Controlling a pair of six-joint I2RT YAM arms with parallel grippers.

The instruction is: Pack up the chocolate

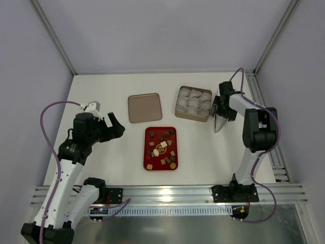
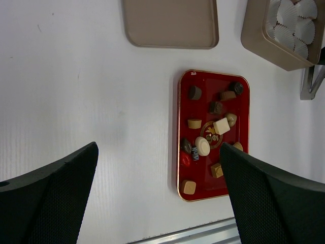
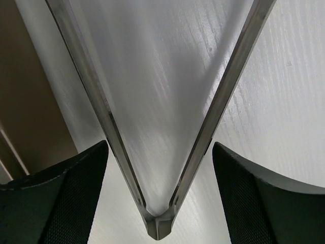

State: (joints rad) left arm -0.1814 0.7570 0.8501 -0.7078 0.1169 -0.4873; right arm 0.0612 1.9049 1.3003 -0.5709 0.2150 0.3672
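Right gripper [image 3: 160, 152]: open, straddling tongs' [image 3: 158, 227] hinge; arms run ahead.
Left gripper [image 2: 160, 152]: open, empty.
Chocolate [image 2: 221, 125]: we find it left of tongs.

Legible text: none in any view.

Only mark noted: a round gold emblem [image 2: 209, 137] printed at the centre of the red tray [image 2: 213, 79], partly covered by chocolate [image 2: 194, 92]. It is too small to read, and whether it carries lettering cannot be told.

One dark piece [image 2: 194, 153] shows pale stripes. This is a pattern, not characters.

A small white speck [image 2: 193, 73] sits at the tray's far corner and is unreadable.
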